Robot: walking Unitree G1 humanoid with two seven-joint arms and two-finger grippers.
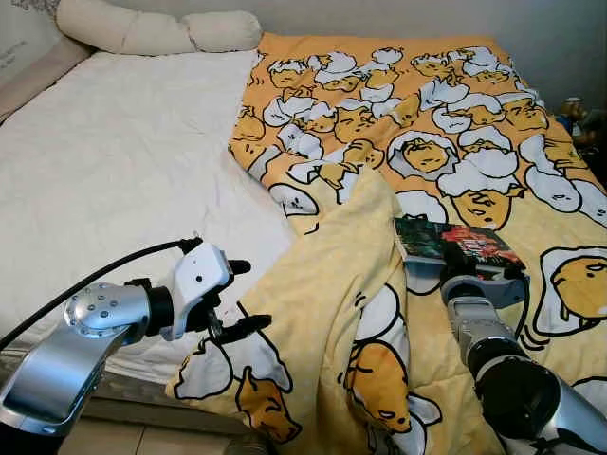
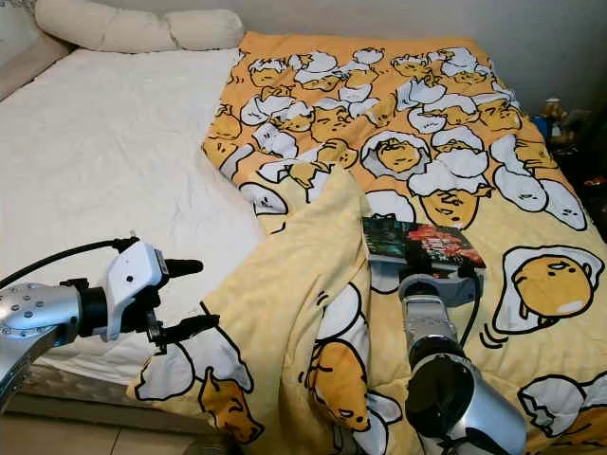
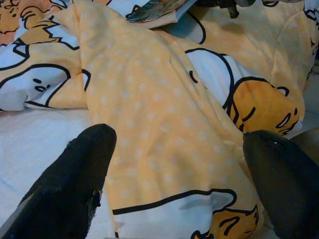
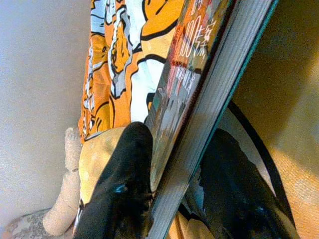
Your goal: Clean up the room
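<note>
Yellow blanket [image 1: 379, 284]: soft, floppy, rumpled over the bed [image 1: 114, 161]; folded flap near the foot edge.
Book [image 1: 455, 244]: stiff, flat, fairly light; held above the blanket beside the flap.
Right claw [image 4: 172, 164]: fingers closed across the book's edge, one above, one below.
Left claw [image 1: 242, 299]: spread wide, by the blanket's corner.
Grip advice: I'd pinch near the spine; glossy cover may slip.

Soft cloth blanket [image 1: 446, 142], glossy book [image 1: 455, 245]
</note>
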